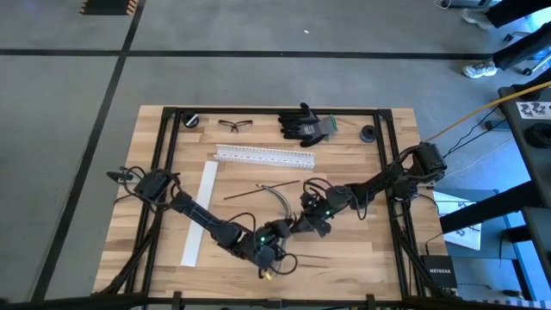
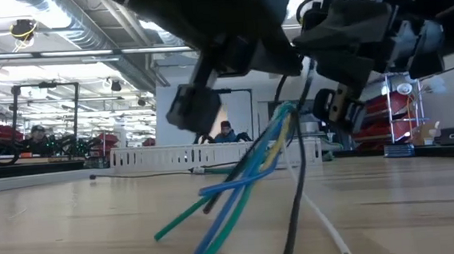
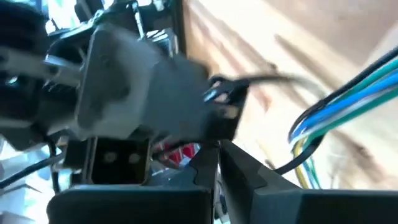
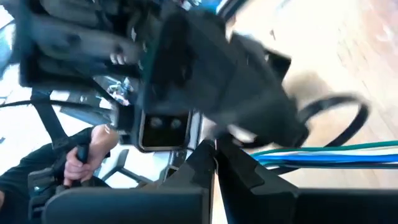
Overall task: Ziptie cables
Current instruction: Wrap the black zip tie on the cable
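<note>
Both arms meet near the front middle of the wooden surface (image 1: 362, 250). Left tool (image 1: 269, 258) sits low at the front; right tool (image 1: 312, 220) is just beside it, up and to its right in the high view. Both tools closed: in each wrist view the two dark fingers (image 3: 249, 180) meet with no gap; right fingers (image 4: 239, 174) the same.

Cables (image 2: 239, 182): a bundle of blue, green, yellow and black wires with one white strand. In the low view they hang from the tools, held up off the surface at the top, and fan down to the wood, loose ends touching it. Left wrist view shows the blue/teal bundle (image 3: 336, 109) running just beyond the closed fingers, bending in a loop. Right wrist view shows the same wires (image 4: 323, 152) passing right next to the closed fingertips, with a black loop (image 4: 336, 112) behind. Cannot tell which tool actually clamps them, or whether both do.

A thin, straight dark piece lies flat on the surface mid-table, behind the tools and apart from them. White slotted rail (image 1: 265, 156) is farther back; flat white strip (image 1: 200, 211) is to the left, under the left arm's reach. Safety glasses (image 1: 234, 126), black gloves (image 1: 306, 123) at the far edge.

A person's hand (image 4: 93, 146) shows in the right wrist view, gripping a handle off the table.
</note>
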